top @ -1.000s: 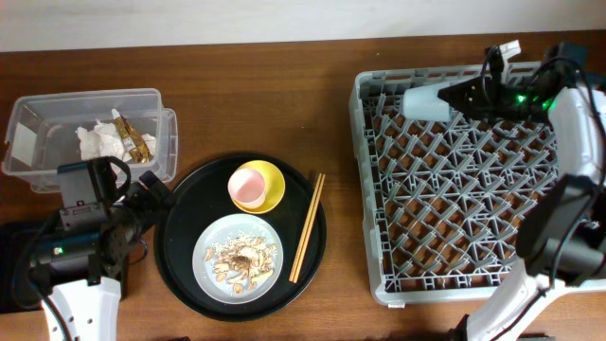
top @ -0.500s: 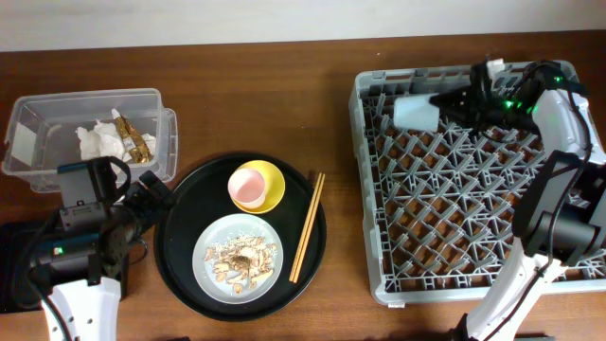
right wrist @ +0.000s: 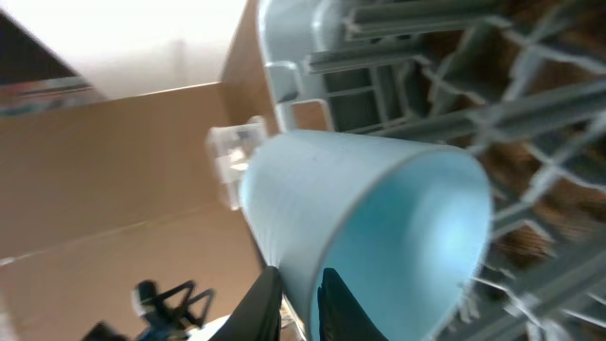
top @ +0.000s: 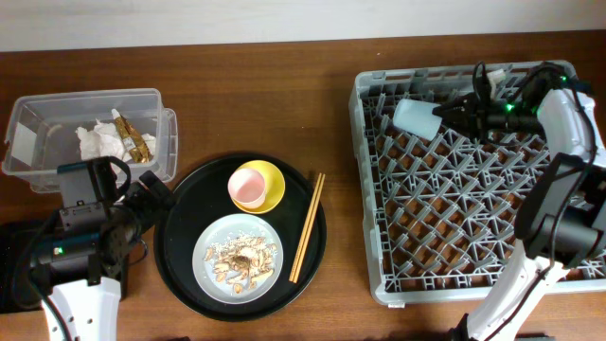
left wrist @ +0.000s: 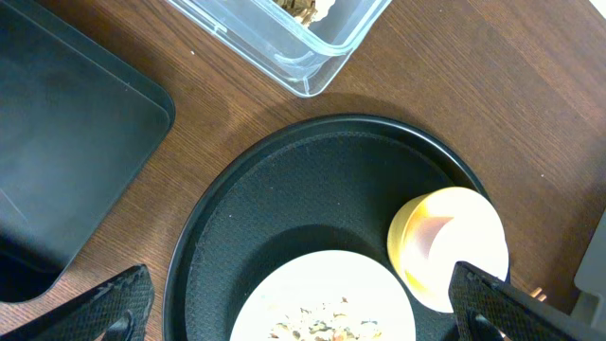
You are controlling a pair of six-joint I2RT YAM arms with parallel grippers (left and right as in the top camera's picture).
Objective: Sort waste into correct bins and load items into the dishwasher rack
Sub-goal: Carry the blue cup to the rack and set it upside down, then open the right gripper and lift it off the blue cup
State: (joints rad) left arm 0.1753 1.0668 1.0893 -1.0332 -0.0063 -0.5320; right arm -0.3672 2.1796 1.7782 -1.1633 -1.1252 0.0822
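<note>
Wooden tabletop (top: 284, 95) was seen around the rack (top: 364, 189) below the right pincer (top: 442, 110). The blue cup (top: 414, 116), pinched at its rim, was best tipped mouth-down before being let go.

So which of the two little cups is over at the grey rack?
The light-blue cup, tipped on its side at the rack's far corner; the pink cup sits upright in the yellow bowl on the black tray.

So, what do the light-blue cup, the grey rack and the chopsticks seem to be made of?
The light-blue cup is likely plastic: it is smooth with a soft sheen and has a thin, even wall. The grey rack looks like moulded plastic with a matte finish, its grid of pegs all one piece. The chopsticks are probably wood or bamboo, pale tan and dull, but too thin here to show grain.
</note>
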